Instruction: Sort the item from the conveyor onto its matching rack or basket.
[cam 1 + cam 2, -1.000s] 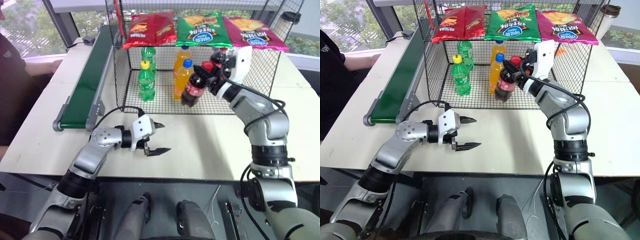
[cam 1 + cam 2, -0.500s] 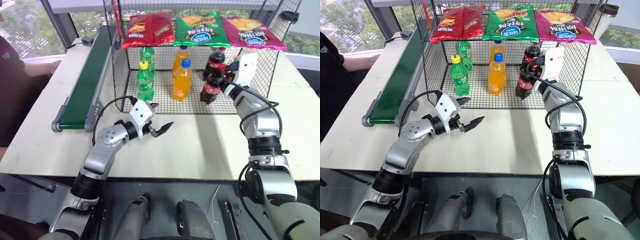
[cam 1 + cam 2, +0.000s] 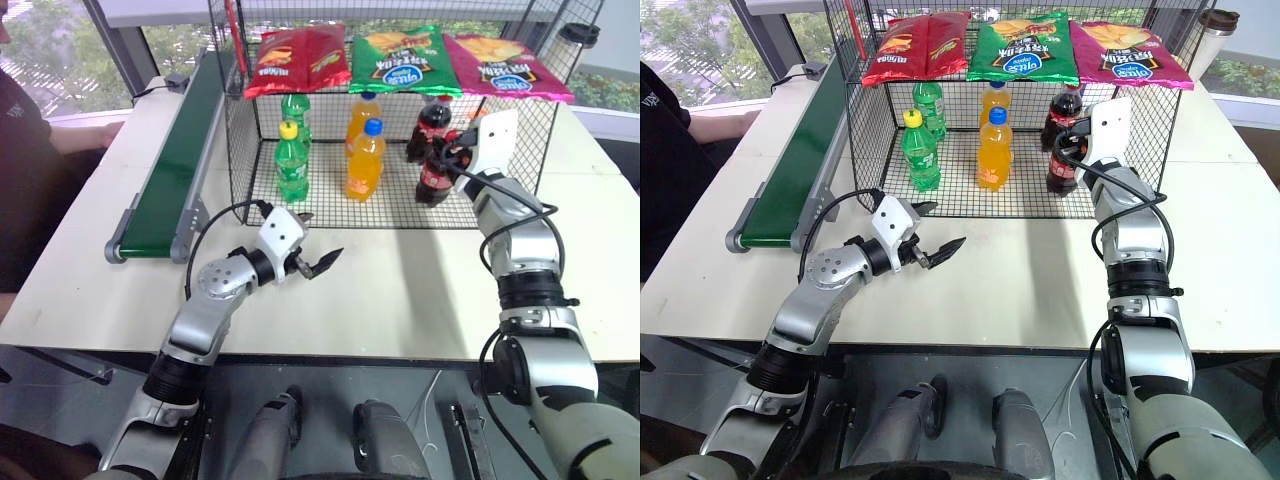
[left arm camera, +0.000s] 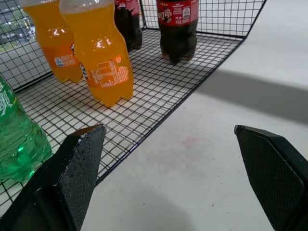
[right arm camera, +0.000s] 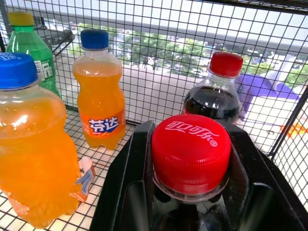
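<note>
Wire basket (image 3: 250, 150), right gripper (image 5: 190, 192) hiding cola bottle (image 5: 191, 153)

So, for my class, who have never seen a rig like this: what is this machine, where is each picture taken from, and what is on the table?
It is a two-armed humanoid robot. Two pictures look down from its head; two come from cameras on its wrists. On the white table stand a green conveyor and a black wire basket with green, orange and cola bottles; crisp bags lie on top. The right gripper is shut on a cola bottle, inside the basket. The left gripper is open and empty.
</note>
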`<act>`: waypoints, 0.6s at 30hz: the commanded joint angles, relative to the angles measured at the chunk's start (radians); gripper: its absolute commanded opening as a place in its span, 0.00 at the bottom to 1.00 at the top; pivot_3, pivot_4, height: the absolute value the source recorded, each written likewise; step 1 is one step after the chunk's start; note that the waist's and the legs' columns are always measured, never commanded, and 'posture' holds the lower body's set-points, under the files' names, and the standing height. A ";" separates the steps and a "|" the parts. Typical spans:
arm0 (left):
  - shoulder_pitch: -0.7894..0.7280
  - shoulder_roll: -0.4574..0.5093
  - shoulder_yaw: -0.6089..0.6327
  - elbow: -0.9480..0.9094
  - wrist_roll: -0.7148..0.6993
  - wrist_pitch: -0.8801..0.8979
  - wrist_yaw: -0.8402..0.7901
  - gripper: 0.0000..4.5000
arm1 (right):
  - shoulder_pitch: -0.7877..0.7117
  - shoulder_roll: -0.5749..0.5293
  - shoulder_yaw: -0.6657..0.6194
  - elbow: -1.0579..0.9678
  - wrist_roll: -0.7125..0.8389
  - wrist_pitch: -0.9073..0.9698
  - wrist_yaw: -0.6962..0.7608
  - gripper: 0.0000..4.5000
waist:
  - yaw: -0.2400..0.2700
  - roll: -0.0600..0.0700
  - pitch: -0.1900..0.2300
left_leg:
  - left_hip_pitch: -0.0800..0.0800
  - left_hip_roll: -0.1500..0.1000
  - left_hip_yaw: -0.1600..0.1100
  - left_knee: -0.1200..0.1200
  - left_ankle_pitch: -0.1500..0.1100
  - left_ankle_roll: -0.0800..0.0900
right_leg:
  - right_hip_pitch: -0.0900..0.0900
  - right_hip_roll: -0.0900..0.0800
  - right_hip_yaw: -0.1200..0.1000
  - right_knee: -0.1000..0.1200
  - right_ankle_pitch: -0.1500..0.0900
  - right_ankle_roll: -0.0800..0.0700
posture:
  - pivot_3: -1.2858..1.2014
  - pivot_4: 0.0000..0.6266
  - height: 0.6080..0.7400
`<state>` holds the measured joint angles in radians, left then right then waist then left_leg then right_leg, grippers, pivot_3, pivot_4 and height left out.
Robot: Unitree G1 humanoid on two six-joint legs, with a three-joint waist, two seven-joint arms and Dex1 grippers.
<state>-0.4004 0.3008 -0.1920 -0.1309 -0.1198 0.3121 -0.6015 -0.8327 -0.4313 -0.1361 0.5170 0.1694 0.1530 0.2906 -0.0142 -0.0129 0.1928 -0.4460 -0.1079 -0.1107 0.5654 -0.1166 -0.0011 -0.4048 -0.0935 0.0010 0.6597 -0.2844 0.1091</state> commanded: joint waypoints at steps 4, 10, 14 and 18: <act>-0.005 -0.005 0.003 -0.020 0.002 -0.025 0.005 1.00 | -0.043 -0.020 -0.033 -0.031 0.002 -0.014 0.001 0.89 | 0.000 0.000 0.000 | 0.001 0.000 0.000 0.000 0.000 0.000 | 0.001 0.000 0.000 0.000 0.000 0.000 | 0.52 0.24 0.98; 0.000 -0.006 0.003 -0.018 0.004 -0.028 0.007 1.00 | -0.025 -0.028 -0.024 -0.055 -0.005 -0.004 0.019 0.99 | 0.000 0.000 0.000 | 0.001 0.000 0.000 0.000 0.000 0.000 | 0.001 -0.001 0.000 0.001 0.000 0.000 | 0.52 0.24 0.98; 0.006 -0.004 0.004 -0.015 0.005 -0.032 0.007 1.00 | -0.006 -0.036 -0.025 -0.083 -0.005 0.011 0.025 0.99 | 0.000 0.000 0.000 | 0.001 0.000 0.000 0.000 0.000 0.000 | 0.001 -0.001 0.000 0.001 0.000 0.000 | 0.52 0.24 0.98; 0.006 -0.002 0.008 -0.009 0.004 -0.032 0.007 1.00 | 0.040 -0.065 -0.037 -0.180 0.003 0.073 0.040 0.99 | 0.001 0.000 0.000 | 0.001 0.000 0.000 0.000 0.000 0.000 | 0.001 -0.001 0.000 0.001 0.000 0.000 | 0.52 0.24 0.98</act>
<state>-0.3940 0.2987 -0.1923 -0.1247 -0.1173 0.2972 -0.6007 -0.7968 -0.4667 -0.1477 0.4156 0.1629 0.2071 0.3232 -0.0135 -0.0129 0.1928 -0.4446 -0.1078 -0.1108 0.5657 -0.1166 -0.0011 -0.4038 -0.0945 0.0011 0.6607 -0.2845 0.1089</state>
